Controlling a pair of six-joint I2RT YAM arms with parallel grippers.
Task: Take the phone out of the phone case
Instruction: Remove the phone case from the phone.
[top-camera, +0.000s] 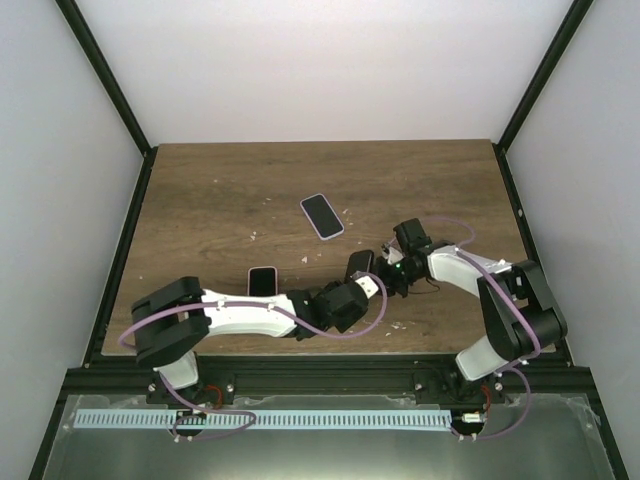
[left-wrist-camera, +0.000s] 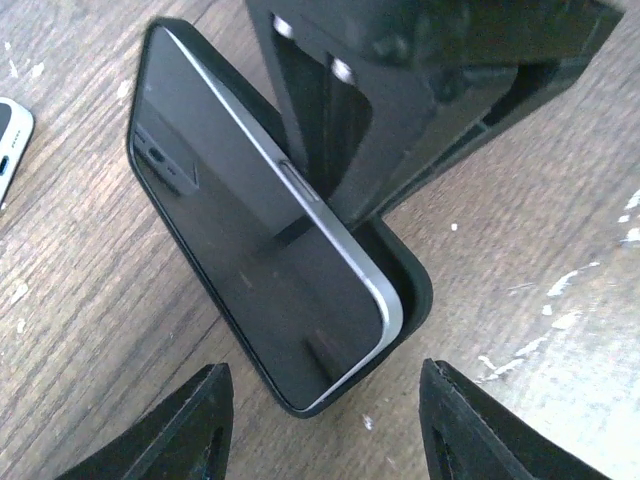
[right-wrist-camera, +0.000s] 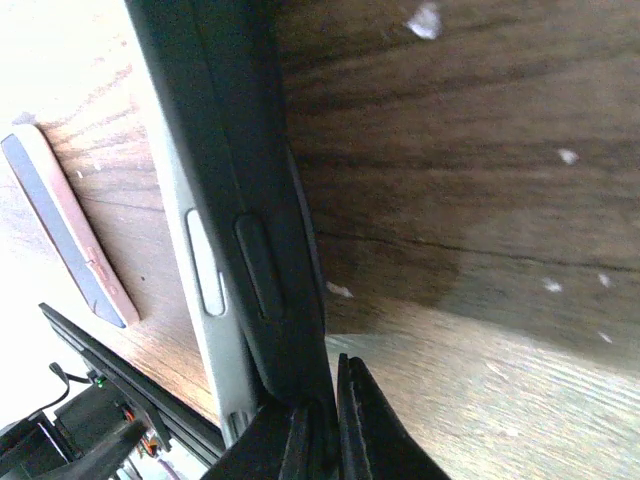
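A dark-screened phone (left-wrist-camera: 260, 250) with a silver rim stands on edge in a black phone case (left-wrist-camera: 410, 290). The rim has come away from the case wall along one side. My right gripper (right-wrist-camera: 325, 420) is shut on the edge of the case (right-wrist-camera: 255, 200) and holds it upright, with the phone's silver side (right-wrist-camera: 195, 250) beside it. In the top view the case (top-camera: 360, 266) sits between both grippers at mid-table. My left gripper (left-wrist-camera: 325, 430) is open just in front of the phone's lower corner and touches nothing. My right gripper (top-camera: 388, 268) is right of the case, my left gripper (top-camera: 352, 297) below it.
A second phone (top-camera: 322, 216) lies face up further back on the wooden table (top-camera: 200, 200). A third phone in a pale pink case (top-camera: 262, 281) lies left of my left gripper; it also shows in the right wrist view (right-wrist-camera: 65, 225). Small white flecks dot the wood.
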